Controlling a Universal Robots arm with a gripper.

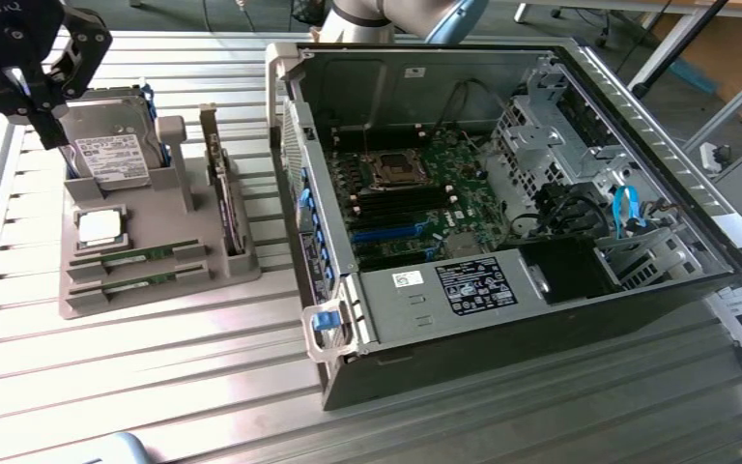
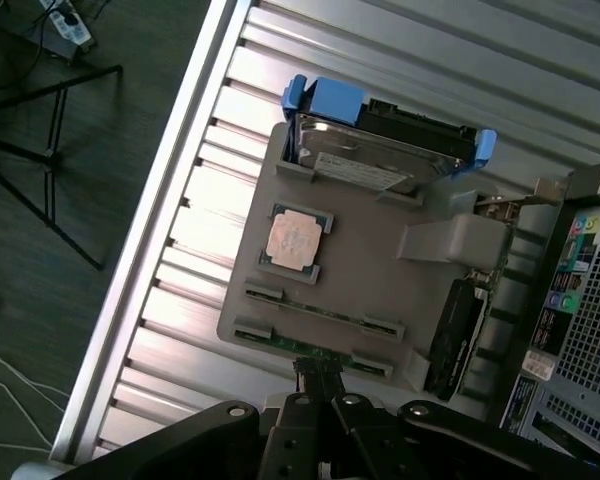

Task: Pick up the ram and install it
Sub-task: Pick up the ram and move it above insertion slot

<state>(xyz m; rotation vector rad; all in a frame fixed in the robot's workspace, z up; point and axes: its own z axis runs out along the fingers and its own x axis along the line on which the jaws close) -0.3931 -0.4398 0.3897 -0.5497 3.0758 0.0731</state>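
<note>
Gripper (image 1: 51, 128) clenched, on nothing, I think | hovering over grey holder (image 1: 223, 271) | ram (image 1: 135, 255) sits on edge in the holder's end slots, top edge free for a pinch | computer case (image 1: 345, 329) lies open, board exposed for fitting.

Below the gripper (image 2: 318, 378) we see a grey holder tray (image 2: 380, 285) on the slatted metal table (image 2: 185, 300). Its silver processor chip (image 2: 295, 240) lies nearer the gripper than the blue-bracketed hard drive (image 2: 370, 160). The dark expansion card (image 2: 455, 335) and the open computer case (image 1: 358, 77) stand off to one side.
</note>
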